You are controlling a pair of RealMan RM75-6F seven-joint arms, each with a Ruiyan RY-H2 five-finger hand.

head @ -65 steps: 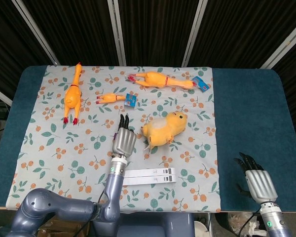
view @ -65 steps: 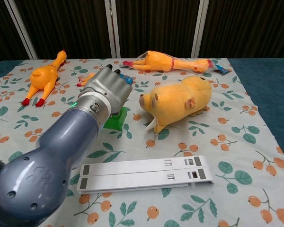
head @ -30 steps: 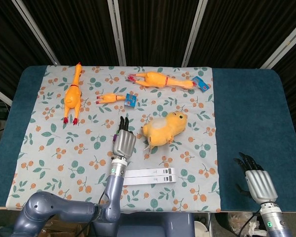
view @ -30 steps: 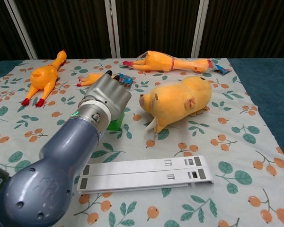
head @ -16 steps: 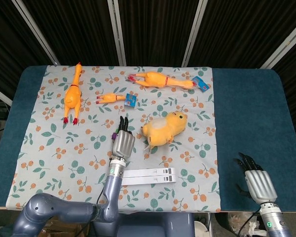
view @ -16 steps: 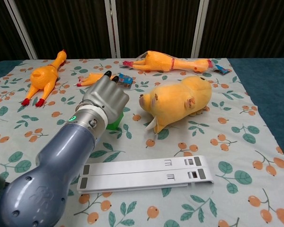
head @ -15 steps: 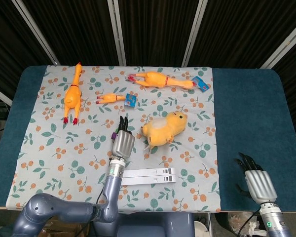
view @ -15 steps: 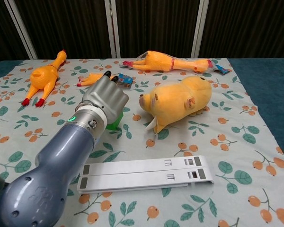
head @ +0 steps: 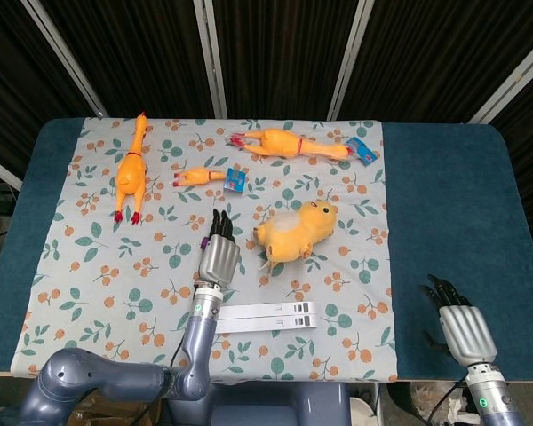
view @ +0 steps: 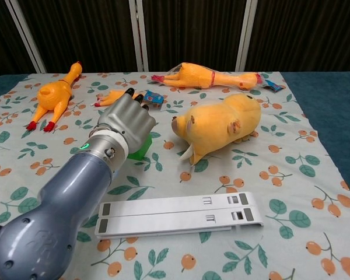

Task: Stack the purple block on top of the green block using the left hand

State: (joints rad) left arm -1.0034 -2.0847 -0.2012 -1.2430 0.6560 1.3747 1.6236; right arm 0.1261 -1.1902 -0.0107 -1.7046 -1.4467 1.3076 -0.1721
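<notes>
- Head view: left hand (head: 218, 257) over the floral cloth (head: 89, 266), just left of the plush duck (head: 295, 232); fingers stretched toward the far side, close together; no telling whether anything sits under the palm.
- A speck of purple block (head: 202, 241) at the hand's left edge.
- Right hand (head: 458, 327) near the table's near right corner on the blue table cover (head: 462, 204), fingers apart, holding nothing.
- White strips (head: 265, 316) near side of the duck.
- Chest view: left hand (view: 125, 122) covering most of the green block (view: 140, 147), whose right side peeks out beneath the knuckles; purple block hidden here.
- Rubber chickens: far left (view: 53, 93), far middle (view: 205, 76).
</notes>
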